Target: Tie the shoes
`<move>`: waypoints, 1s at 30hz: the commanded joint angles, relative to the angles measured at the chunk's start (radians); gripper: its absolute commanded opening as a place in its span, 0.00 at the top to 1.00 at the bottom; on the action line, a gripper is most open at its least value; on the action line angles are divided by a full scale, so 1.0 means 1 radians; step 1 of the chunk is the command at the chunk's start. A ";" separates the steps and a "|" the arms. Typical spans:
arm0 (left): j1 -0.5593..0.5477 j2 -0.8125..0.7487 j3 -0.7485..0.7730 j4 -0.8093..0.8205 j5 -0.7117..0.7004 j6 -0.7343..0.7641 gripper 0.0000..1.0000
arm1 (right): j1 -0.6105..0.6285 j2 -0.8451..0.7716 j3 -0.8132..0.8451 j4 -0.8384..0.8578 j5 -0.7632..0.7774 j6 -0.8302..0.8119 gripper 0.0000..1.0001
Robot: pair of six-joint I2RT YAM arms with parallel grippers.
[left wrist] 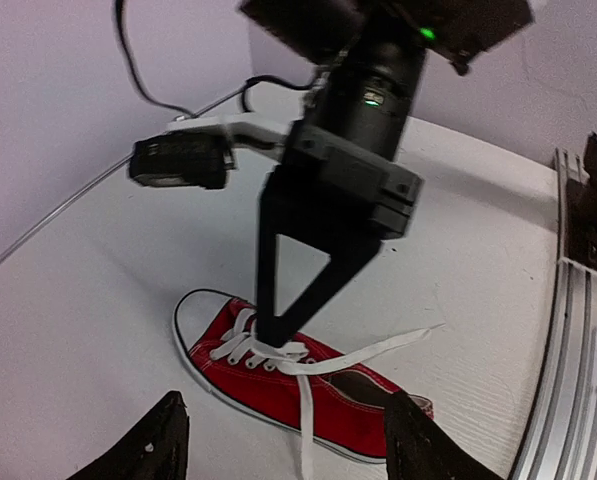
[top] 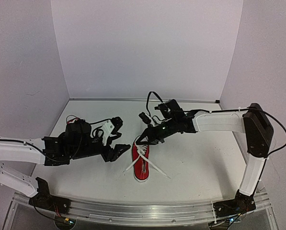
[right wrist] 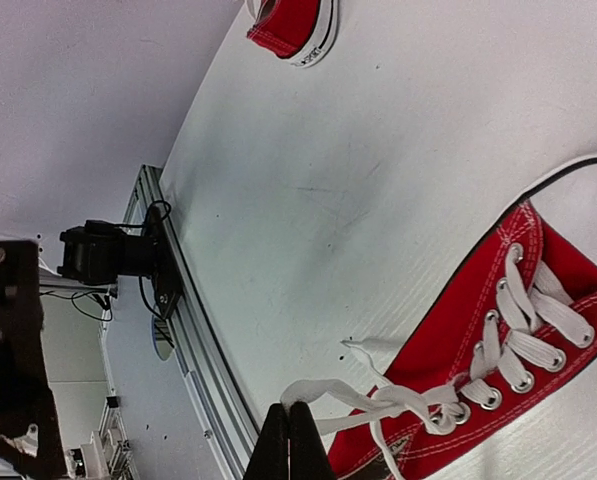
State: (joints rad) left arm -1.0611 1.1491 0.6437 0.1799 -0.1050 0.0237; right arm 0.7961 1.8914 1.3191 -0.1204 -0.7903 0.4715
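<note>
We see one red shoe [top: 142, 165] lying upright on its sole on the white surface [top: 195, 163], between the two arms, and we place everything else from it. The right gripper [left wrist: 274, 335] comes down onto the shoe from above. Its jaws are pressed fully together into a single thin tip, and that tip rests on the white laces [left wrist: 240, 347] where they cross over the tongue. A strand runs right up to the closed tip in the right wrist view, but we cannot tell whether it is pinched between the jaws or only touched. Two loose lace ends trail off the shoe to either side and lie flat on the surface. The left gripper [top: 122, 142] hangs just beside the shoe, on its left flank. Its jaws stand wide apart with nothing between them, touching neither canvas nor lace. In its own wrist view the two dark fingertips [left wrist: 163, 445] frame the shoe's side from a little way off. A second shoe [right wrist: 290, 25], also red with a white sole, shows only in part at the top edge of the right wrist view. It lies well apart from the shoe, with bare surface between them.
</note>
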 commanded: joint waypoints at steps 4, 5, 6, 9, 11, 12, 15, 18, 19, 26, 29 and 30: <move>0.090 0.033 -0.062 0.087 0.011 -0.225 0.46 | 0.046 0.092 0.078 0.021 0.026 0.045 1.00; 0.099 0.047 -0.072 0.112 0.039 -0.236 0.47 | 0.050 0.103 0.081 0.021 0.027 0.050 0.99; 0.106 0.062 -0.081 0.136 0.062 -0.250 0.49 | 0.054 0.112 0.084 0.021 0.027 0.053 0.97; 0.129 0.114 -0.101 0.216 0.141 -0.280 0.55 | 0.062 0.125 0.090 0.021 0.023 0.057 0.91; 0.137 0.154 -0.100 0.247 0.171 -0.296 0.57 | 0.064 0.120 0.092 0.020 0.019 0.060 0.86; 0.140 0.174 -0.099 0.258 0.186 -0.302 0.58 | 0.064 0.113 0.093 0.019 0.019 0.059 0.83; 0.146 0.222 -0.101 0.304 0.211 -0.326 0.57 | 0.063 0.083 0.098 0.004 0.021 0.046 0.74; 0.151 0.252 -0.111 0.352 0.233 -0.345 0.57 | 0.055 0.051 0.094 -0.023 0.028 0.028 0.64; 0.152 0.261 -0.115 0.371 0.244 -0.348 0.57 | 0.052 0.041 0.092 -0.033 0.030 0.024 0.62; 0.153 0.343 -0.106 0.453 0.327 -0.381 0.55 | 0.022 0.012 0.083 -0.082 0.021 -0.011 0.52; 0.156 0.368 -0.108 0.482 0.320 -0.402 0.55 | 0.014 -0.008 0.079 -0.099 0.019 -0.026 0.52; 0.157 0.375 -0.104 0.482 0.319 -0.405 0.54 | 0.012 -0.014 0.077 -0.104 0.018 -0.033 0.51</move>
State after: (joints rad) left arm -0.9136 1.4979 0.5339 0.5752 0.1876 -0.3460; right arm 0.8138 1.9521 1.3811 -0.1979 -0.7596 0.4808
